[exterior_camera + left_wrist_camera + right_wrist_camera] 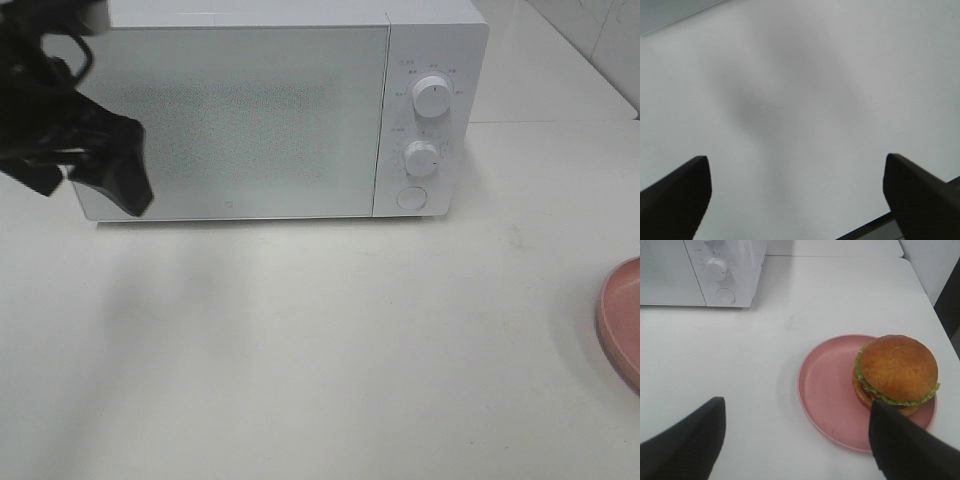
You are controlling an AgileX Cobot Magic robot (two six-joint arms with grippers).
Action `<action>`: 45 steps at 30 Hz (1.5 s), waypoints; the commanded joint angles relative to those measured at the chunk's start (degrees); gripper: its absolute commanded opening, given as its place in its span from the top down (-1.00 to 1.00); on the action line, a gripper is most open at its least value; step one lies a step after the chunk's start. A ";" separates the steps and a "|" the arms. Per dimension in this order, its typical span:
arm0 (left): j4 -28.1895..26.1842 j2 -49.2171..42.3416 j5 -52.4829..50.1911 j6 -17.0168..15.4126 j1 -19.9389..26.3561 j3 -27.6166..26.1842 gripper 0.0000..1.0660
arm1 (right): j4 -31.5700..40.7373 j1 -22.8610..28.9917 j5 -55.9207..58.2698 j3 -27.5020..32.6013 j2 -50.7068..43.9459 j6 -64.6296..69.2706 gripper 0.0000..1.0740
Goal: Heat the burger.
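The burger (897,370) has a golden-brown bun and green lettuce at its edge. It sits on the side of a pink plate (827,390) farther from the microwave, in the right wrist view. My right gripper (795,440) hovers open over the table near the plate, its fingers wide apart and holding nothing. The white microwave (245,110) stands at the back with its door shut. My left arm (60,120) hangs in front of the microwave's left edge. The left gripper (797,195) is open and empty above bare table.
Only the plate's rim (622,320) shows at the right edge of the high view. Two knobs (432,97) and a round button (411,198) sit on the microwave's right panel. A table edge and a dark gap (947,300) lie beyond the plate.
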 commanded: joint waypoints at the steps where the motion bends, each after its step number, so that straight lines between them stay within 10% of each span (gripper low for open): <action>1: 0.34 -3.84 3.15 0.74 4.93 0.74 -0.61 | 0.00 -0.40 -0.06 0.11 -1.49 -0.11 -0.42; 12: 0.52 -18.68 2.81 -0.29 14.90 12.89 -0.61 | 0.00 -0.40 -0.06 0.11 -1.49 -0.11 -0.42; 22: 10.14 -37.70 5.16 -8.02 15.07 27.27 -0.61 | 0.00 -0.40 -0.06 0.11 -1.49 -0.11 -0.42; 32: 12.20 -55.63 13.06 -6.53 14.95 35.75 -0.80 | 0.00 -0.40 -0.06 0.11 -1.49 -0.11 -0.42; 45: 11.29 -76.49 13.06 -6.82 14.95 37.47 -0.80 | 0.00 -0.40 -0.06 0.11 -1.49 -0.11 -0.42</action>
